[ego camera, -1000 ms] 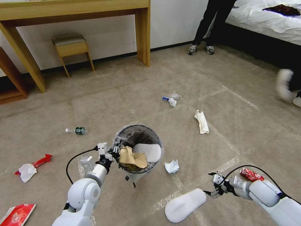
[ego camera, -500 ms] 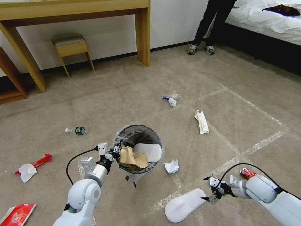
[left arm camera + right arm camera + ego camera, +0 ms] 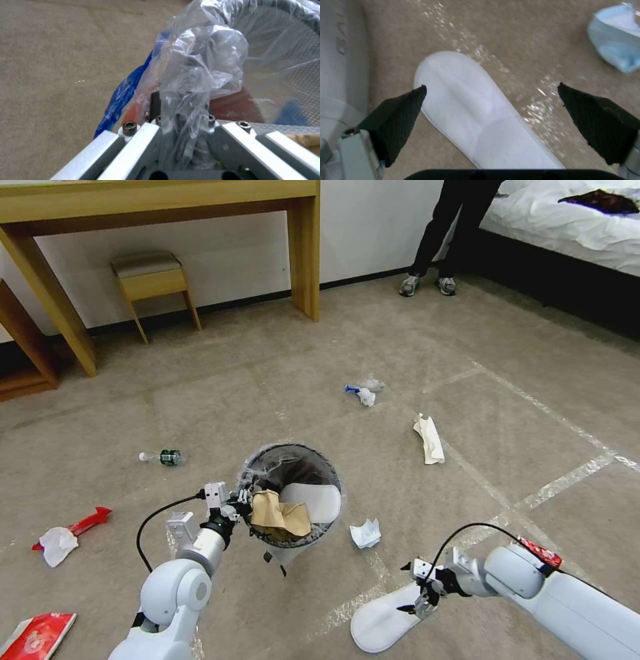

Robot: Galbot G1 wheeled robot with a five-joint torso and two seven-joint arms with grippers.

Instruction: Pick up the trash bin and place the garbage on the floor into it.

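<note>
Two hands are sharing the cleanup: the left hand (image 3: 241,501) is clenching the trash bin's (image 3: 267,461) bagged rim, keeping it within reach, while the right hand (image 3: 417,598), fingers spread, is hovering over a white slipper (image 3: 380,623) on the floor (image 3: 400,340), apparently lining up a grasp. No writing is legible.

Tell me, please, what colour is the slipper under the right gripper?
White slipper, clearest in the right wrist view.
</note>
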